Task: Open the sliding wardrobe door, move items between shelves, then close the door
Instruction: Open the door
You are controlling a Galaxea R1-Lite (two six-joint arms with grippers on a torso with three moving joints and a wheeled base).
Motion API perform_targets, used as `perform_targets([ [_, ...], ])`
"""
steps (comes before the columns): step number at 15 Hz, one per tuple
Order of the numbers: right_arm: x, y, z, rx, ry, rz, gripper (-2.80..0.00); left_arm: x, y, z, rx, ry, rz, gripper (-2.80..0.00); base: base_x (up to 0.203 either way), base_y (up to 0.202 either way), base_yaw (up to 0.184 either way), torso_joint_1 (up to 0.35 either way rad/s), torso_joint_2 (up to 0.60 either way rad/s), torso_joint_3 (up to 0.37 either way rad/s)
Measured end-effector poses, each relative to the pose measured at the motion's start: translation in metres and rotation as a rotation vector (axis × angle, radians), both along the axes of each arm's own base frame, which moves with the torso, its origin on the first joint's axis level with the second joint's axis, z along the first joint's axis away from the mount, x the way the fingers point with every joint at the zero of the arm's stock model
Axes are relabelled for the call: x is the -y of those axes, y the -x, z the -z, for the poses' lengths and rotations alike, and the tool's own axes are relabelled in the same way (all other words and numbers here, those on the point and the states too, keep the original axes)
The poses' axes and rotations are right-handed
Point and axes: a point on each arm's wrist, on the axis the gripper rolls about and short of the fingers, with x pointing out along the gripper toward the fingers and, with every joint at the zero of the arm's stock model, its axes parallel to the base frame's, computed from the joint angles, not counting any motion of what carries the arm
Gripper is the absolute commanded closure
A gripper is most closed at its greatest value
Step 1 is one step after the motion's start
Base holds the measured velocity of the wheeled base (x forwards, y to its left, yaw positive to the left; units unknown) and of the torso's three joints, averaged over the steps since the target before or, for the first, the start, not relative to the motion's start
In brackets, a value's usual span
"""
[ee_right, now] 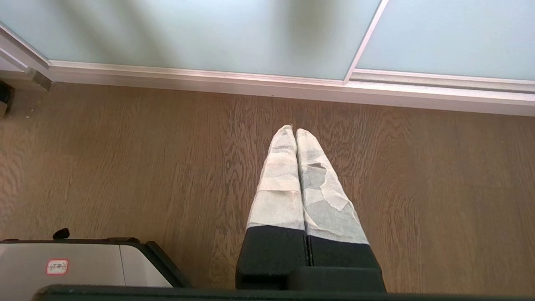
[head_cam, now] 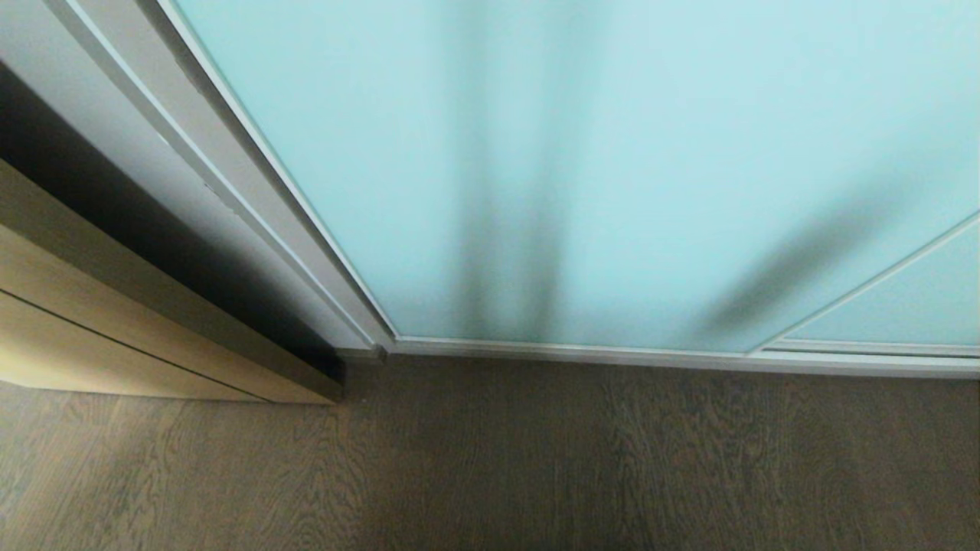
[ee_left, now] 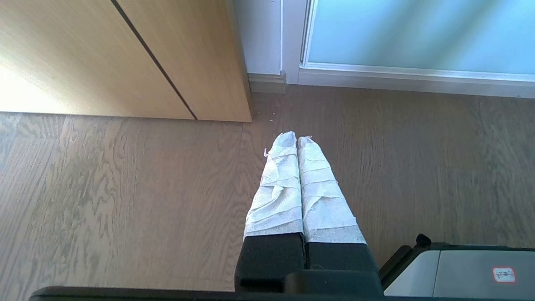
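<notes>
The sliding wardrobe door (head_cam: 612, 153) is a frosted pale aqua glass panel in a slim silver-white frame; it fills the head view and stands closed down to its floor rail. It also shows in the left wrist view as the sliding wardrobe door (ee_left: 418, 33) and in the right wrist view as the sliding wardrobe door (ee_right: 188, 33). My left gripper (ee_left: 296, 138) hangs shut over the wood floor, its tape-wrapped fingers pressed together and holding nothing. My right gripper (ee_right: 294, 130) is likewise shut and empty, a short way before the rail. The items and shelves are hidden behind the door. Neither arm appears in the head view.
A light wood door (head_cam: 92, 329) stands at the left beside the wardrobe's white side frame (head_cam: 253, 199). A second glass panel (head_cam: 896, 306) overlaps at the right. Brown wood floor (head_cam: 536, 459) lies before the rail (head_cam: 612, 353). Corners of my grey base (ee_left: 468, 271) show.
</notes>
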Motion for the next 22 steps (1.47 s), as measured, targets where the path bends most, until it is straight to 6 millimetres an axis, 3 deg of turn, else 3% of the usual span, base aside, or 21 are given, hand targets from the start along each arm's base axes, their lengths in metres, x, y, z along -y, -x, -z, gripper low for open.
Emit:
perform_targets([
  [9, 0.0, 0.0, 0.0, 0.0, 0.0, 0.0, 0.0, 0.0, 0.0, 0.0, -0.004, -0.015, 0.001, 0.0, 0.0, 0.0, 0.0, 0.0, 0.0, 0.0],
  [11, 0.0, 0.0, 0.0, 0.0, 0.0, 0.0, 0.0, 0.0, 0.003, -0.009, 0.014, -0.021, 0.005, 0.0, 0.0, 0.0, 0.0, 0.0, 0.0, 0.0],
  [15, 0.0, 0.0, 0.0, 0.0, 0.0, 0.0, 0.0, 0.0, 0.012, -0.07, 0.137, -0.025, 0.009, 0.0, 0.0, 0.0, 0.0, 0.0, 0.0, 0.0],
  [17, 0.0, 0.0, 0.0, 0.0, 0.0, 0.0, 0.0, 0.0, 0.006, -0.102, 0.181, -0.027, 0.008, 0.0, 0.0, 0.0, 0.0, 0.0, 0.0, 0.0],
  [22, 0.0, 0.0, 0.0, 0.0, 0.0, 0.0, 0.0, 0.0, -0.044, -0.166, 0.334, -0.027, 0.004, 0.0, 0.0, 0.0, 0.0, 0.0, 0.0, 0.0],
])
